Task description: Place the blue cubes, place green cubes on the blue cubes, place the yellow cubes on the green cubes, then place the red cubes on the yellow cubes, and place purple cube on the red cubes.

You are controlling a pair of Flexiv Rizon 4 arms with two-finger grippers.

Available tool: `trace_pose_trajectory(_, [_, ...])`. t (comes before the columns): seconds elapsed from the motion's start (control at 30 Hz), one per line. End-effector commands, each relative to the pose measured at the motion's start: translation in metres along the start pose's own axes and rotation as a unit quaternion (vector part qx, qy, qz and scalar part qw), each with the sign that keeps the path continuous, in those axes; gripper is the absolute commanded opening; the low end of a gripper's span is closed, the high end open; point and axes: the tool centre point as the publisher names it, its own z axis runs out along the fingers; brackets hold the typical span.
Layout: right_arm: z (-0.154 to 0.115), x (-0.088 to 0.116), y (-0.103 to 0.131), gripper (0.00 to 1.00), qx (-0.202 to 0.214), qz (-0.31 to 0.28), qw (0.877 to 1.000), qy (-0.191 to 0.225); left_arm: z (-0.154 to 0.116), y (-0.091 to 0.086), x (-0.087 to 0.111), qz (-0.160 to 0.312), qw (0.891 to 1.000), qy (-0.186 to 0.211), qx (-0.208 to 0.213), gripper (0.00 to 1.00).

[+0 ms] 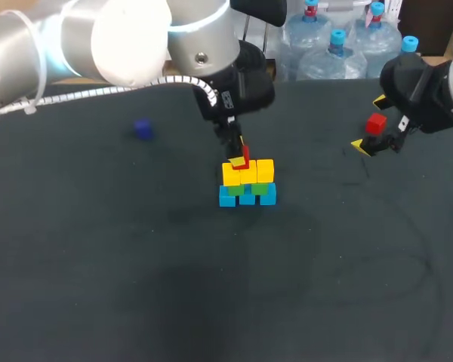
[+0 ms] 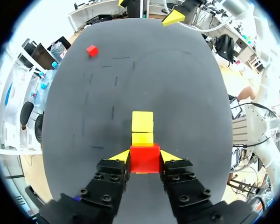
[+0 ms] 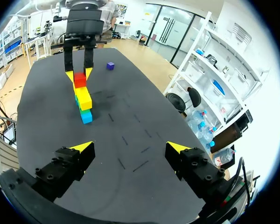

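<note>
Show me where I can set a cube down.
Bare: near half of the table, in front of the stack; also between stack and purple cube. Crowded: at the stack, where the left jaws clamp a red cube, and by the loose red cube.

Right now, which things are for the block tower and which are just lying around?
For the tower: blue cubes, green cubes, yellow cubes, red cube in the left hand, spare red cube, purple cube.
Just there: only the black table.
</note>
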Motion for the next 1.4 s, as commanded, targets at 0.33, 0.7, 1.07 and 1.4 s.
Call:
trace_pose_trajectory(0.33, [-0.0005,0.0010,0.0036,1.00,0.083,0.001,0.997,0.000,0.0068,0.0034,0.0002,-0.001,1.000,0.001,0.001,0.00])
trace_pose_trajectory(0.7, [-0.0005,0.0010,0.0036,1.00,0.083,0.001,0.997,0.000,0.0077,0.0045,0.0011,-0.003,1.000,0.000,0.000,0.00])
trace_pose_trajectory(1.07, [-0.0005,0.0010,0.0036,1.00,0.083,0.001,0.997,0.000,0.0095,0.0045,0.0021,-0.003,1.000,0.002,0.002,0.00])
trace_pose_trajectory(1.4, [-0.0005,0.0010,0.0036,1.00,0.083,0.001,0.997,0.000,0.0102,0.0049,0.0029,-0.003,1.000,0.002,0.001,0.00])
